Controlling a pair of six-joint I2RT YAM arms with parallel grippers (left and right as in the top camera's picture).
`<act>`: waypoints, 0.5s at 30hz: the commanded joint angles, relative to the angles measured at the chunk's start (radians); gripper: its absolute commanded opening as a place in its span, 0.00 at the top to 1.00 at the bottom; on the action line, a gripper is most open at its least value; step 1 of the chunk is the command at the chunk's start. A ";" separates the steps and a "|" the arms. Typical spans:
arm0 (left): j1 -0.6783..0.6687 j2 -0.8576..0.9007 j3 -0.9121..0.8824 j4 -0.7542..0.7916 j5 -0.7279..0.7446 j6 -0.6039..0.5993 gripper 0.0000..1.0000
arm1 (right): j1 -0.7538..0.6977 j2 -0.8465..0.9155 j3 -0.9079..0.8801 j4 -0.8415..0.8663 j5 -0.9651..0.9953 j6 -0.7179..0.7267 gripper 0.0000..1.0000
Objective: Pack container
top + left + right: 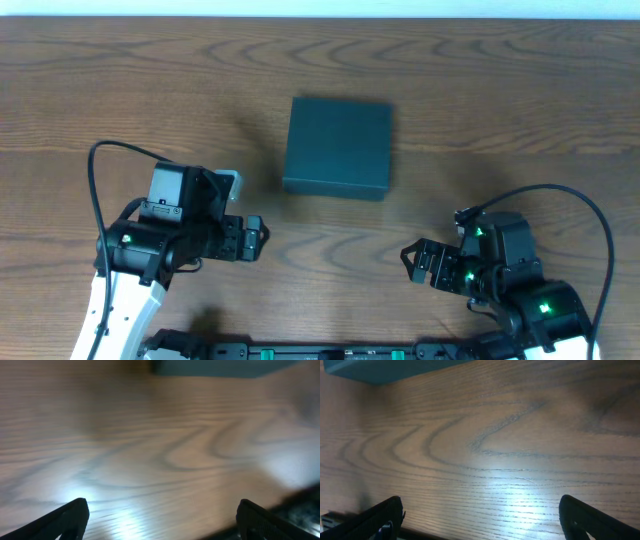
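On table [520, 90]: closed container [338, 147], apart from left pincer [264, 238], right pincer [406, 262].

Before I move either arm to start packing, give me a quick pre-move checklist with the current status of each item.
1. Left gripper open and empty: ok.
2. Right gripper open and empty: ok.
3. Container flat on the table, apart from both grippers: ok.
4. Container lid open for loading: not ok, it looks shut.
5. Items to pack in view: not ok, none seen in any view.
6. Lid's hinge side: cannot tell.
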State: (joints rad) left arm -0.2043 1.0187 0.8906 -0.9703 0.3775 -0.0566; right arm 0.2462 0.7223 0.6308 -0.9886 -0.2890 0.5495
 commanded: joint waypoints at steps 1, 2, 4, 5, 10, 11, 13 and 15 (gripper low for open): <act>0.005 -0.022 -0.001 -0.005 -0.196 -0.010 0.05 | -0.003 -0.002 0.000 0.002 -0.007 0.017 0.01; 0.005 -0.036 -0.001 -0.014 -0.257 -0.011 0.05 | -0.003 -0.002 0.000 0.002 -0.007 0.017 0.01; 0.005 -0.070 -0.002 -0.024 -0.303 -0.011 0.05 | -0.003 -0.002 0.000 0.002 -0.007 0.017 0.01; 0.005 -0.094 -0.003 -0.024 -0.311 -0.011 0.05 | -0.003 -0.002 0.000 0.002 -0.006 0.017 0.01; 0.031 -0.274 -0.013 -0.046 -0.359 0.013 0.05 | -0.003 -0.002 0.000 0.002 -0.006 0.017 0.01; 0.049 -0.314 -0.025 -0.043 -0.368 0.013 0.05 | -0.003 -0.002 0.000 0.002 -0.007 0.017 0.01; 0.118 -0.437 -0.107 0.018 -0.389 0.021 0.04 | -0.003 -0.002 0.000 0.002 -0.007 0.017 0.01; 0.173 -0.536 -0.203 0.100 -0.387 0.061 0.05 | -0.003 -0.002 0.000 0.002 -0.006 0.017 0.01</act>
State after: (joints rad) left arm -0.0902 0.5781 0.7933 -0.9310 0.0280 -0.0456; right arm 0.2462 0.7223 0.6308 -0.9886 -0.2924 0.5526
